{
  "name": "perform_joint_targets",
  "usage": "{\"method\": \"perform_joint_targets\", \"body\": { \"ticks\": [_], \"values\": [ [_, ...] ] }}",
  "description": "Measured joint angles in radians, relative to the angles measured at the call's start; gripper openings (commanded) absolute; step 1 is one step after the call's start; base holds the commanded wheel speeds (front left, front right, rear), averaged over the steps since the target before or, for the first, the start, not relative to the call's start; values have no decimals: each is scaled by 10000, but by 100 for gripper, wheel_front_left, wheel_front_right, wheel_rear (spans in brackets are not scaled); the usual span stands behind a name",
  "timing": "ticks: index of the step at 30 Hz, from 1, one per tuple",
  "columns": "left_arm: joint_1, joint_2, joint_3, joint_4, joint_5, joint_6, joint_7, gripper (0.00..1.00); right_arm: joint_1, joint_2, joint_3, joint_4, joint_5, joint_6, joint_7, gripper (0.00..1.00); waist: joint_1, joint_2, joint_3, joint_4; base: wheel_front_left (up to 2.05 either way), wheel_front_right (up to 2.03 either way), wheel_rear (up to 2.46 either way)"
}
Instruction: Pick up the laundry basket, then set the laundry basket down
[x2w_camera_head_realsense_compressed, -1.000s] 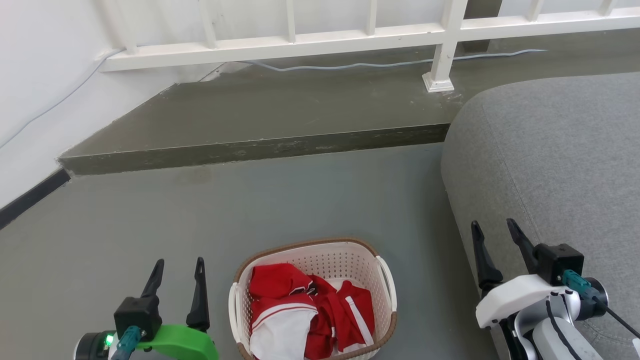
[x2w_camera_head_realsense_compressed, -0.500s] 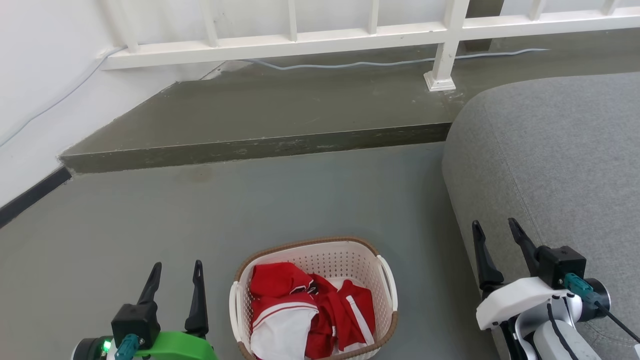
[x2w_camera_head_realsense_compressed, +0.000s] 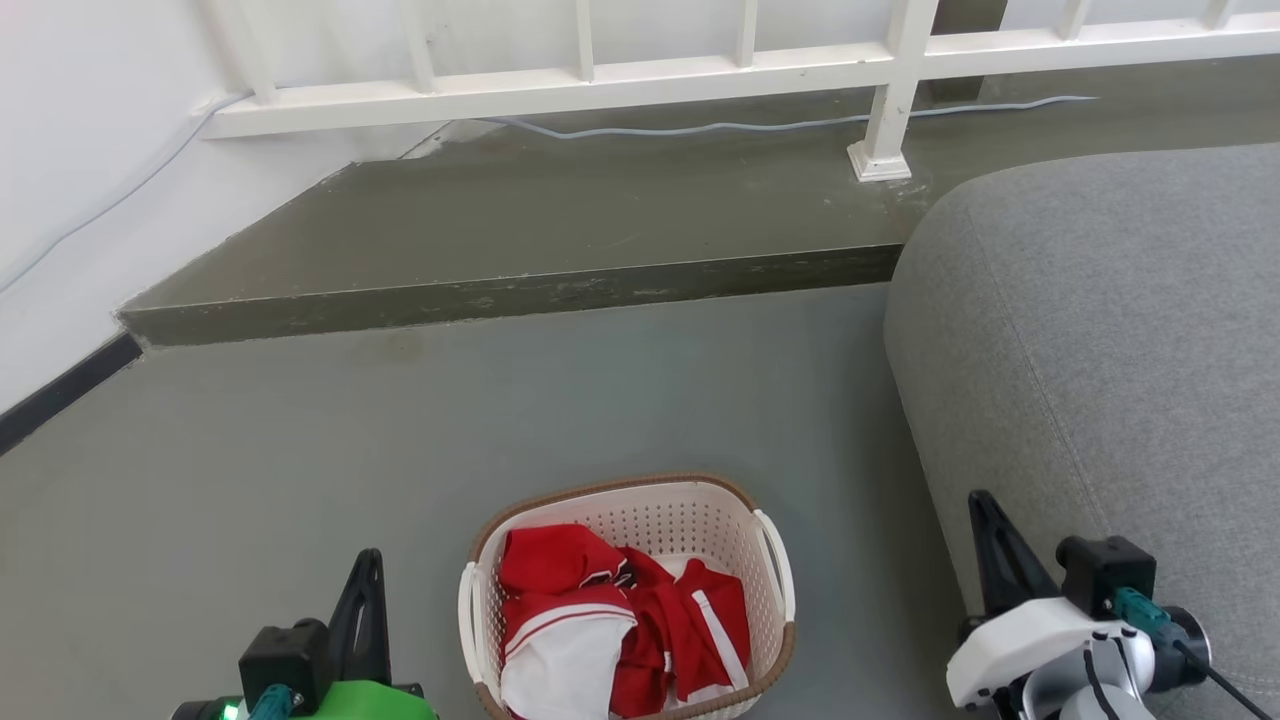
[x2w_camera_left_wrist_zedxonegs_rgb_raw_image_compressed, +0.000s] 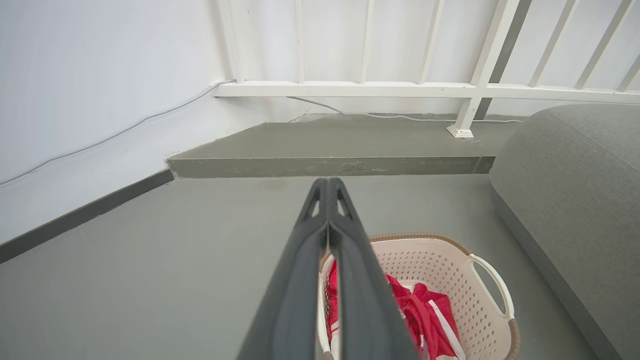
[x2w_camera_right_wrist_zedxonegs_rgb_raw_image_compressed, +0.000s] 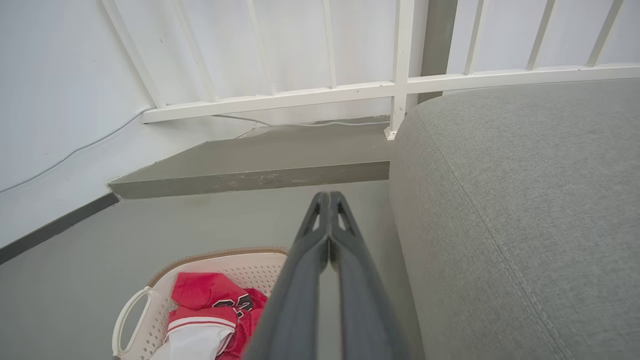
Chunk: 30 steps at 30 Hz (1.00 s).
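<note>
At far left, a white wall with a dark skirting strip at its foot. Low in the left of the head view, the left gripper on its green mount: two dark fingers pressed flat together along their length, nothing between them. Hangs above bare grey floor just left of the basket without touching it. In the left wrist view, points past the basket's left rim toward the raised step. Along the back of that step, a white railing, with a pale cable lying under it.

At bottom centre, the laundry basket. Stands upright on the floor between the two grippers, well short of the step, near the sofa but apart from it. Cream perforated walls, brown woven-look rim, a white handle on each side. Inside, crumpled red-and-white sports clothes, heaped below the rim.

To the right, a grey fabric sofa, its rounded edge turned toward the basket. At lower right, the right gripper on its white wrist, by the sofa's edge: fingers closed against each other, holding nothing, clear of the basket.
</note>
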Motion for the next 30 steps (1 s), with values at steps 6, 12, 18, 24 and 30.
{"method": "perform_joint_targets", "body": {
  "ticks": [6,12,18,24,30],
  "values": [
    [29,-4,25,-17,-568,-100,4,0,17,12,-153,-8,562,92,100,0,0,0,6,15,0,0,0],
    [39,-21,123,-86,-1444,-253,138,0,11,75,-374,-38,1476,222,326,0,0,0,12,31,0,0,0],
    [38,-33,353,-94,-2525,-366,405,0,1,128,-598,-61,2560,368,566,0,0,0,19,43,0,0,0],
    [35,-58,535,-92,-3160,-451,579,0,-35,190,-790,-84,3162,476,782,0,0,0,25,52,0,0,0],
    [22,-58,700,-73,-3944,-619,771,0,-102,230,-1028,-92,3958,617,978,0,0,0,31,64,0,0,0]
  ]
}}
